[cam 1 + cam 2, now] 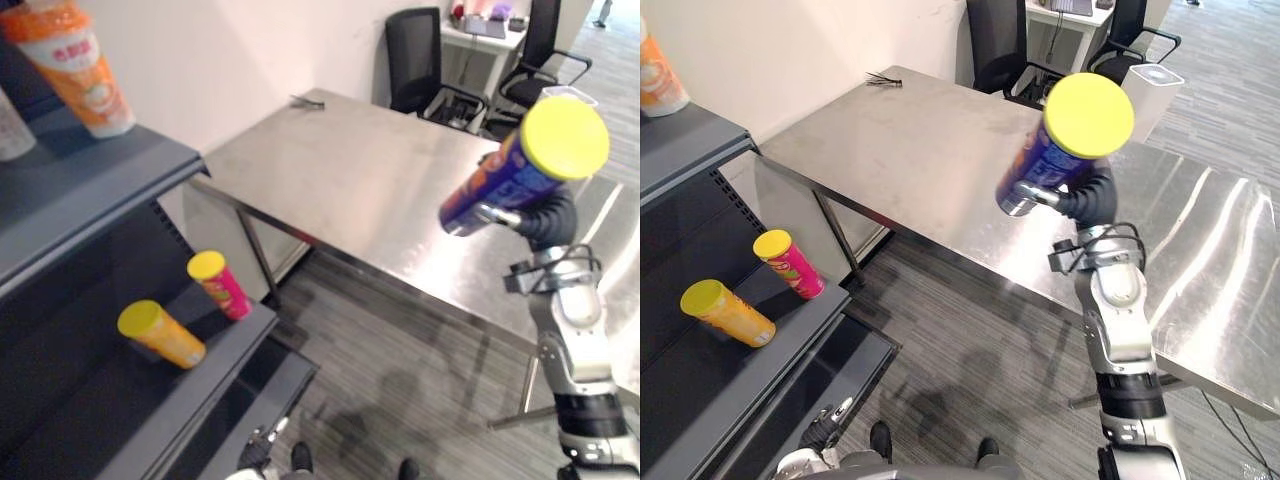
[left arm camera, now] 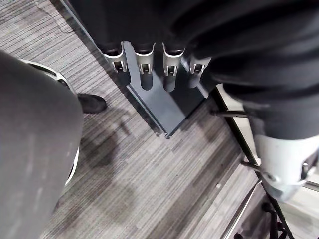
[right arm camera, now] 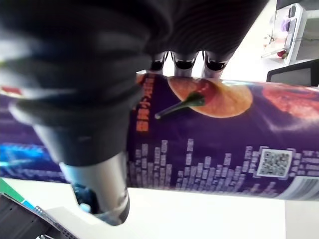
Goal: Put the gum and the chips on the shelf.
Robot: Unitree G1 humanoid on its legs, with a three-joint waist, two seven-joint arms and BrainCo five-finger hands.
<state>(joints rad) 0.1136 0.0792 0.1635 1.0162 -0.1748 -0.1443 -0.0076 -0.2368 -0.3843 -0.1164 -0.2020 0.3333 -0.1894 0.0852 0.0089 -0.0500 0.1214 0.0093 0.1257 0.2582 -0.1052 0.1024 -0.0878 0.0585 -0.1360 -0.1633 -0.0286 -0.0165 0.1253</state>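
My right hand (image 1: 546, 216) is shut on a purple chips can (image 1: 497, 186) with a yellow lid, held tilted in the air above the steel table (image 1: 350, 180). In the right wrist view my fingers (image 3: 182, 62) and thumb wrap the can (image 3: 224, 134). The dark grey shelf unit (image 1: 90, 190) stands at the left. Its lower shelf holds a yellow can (image 1: 161, 335) and a pink can with a yellow lid (image 1: 219, 285), both standing upright. My left hand (image 2: 144, 64) hangs low by the shelf's foot, fingers straight and holding nothing.
An orange and white cup (image 1: 76, 62) stands on the upper shelf. Black office chairs (image 1: 418, 62) and a white bin (image 1: 1155, 85) sit beyond the table. A small dark object (image 1: 307, 101) lies at the table's far corner. Grey floor lies between shelf and table.
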